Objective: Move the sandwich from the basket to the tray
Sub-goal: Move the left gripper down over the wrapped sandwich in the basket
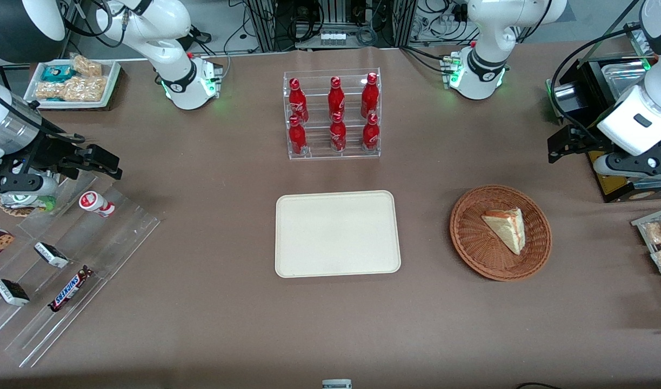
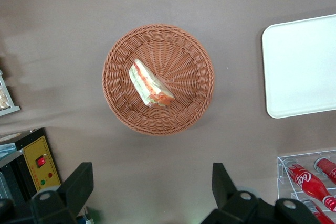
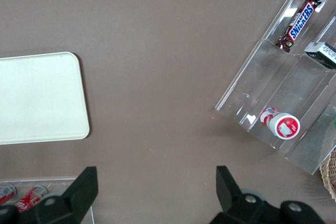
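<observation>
The sandwich (image 1: 506, 228), a pale bread wedge with red and green filling at its edge, lies in the round reddish-brown wicker basket (image 1: 473, 237). The cream-beige tray (image 1: 336, 233) lies flat and bare beside the basket, toward the parked arm's end. My gripper (image 1: 554, 145) hangs above the table, farther from the front camera than the basket, open and empty. In the left wrist view the sandwich (image 2: 150, 83) sits in the basket (image 2: 118, 77), apart from my open gripper (image 2: 150, 187), and the tray (image 2: 302, 66) shows partly. The tray (image 3: 39, 98) also shows in the right wrist view.
A clear rack of red cola bottles (image 1: 333, 113) stands farther from the front camera than the tray. A black box with a yellow panel (image 1: 614, 183) sits under my arm. A white tray of bagged pastries (image 1: 660, 243) lies beside the basket. An acrylic snack display (image 1: 65, 259) is at the parked arm's end.
</observation>
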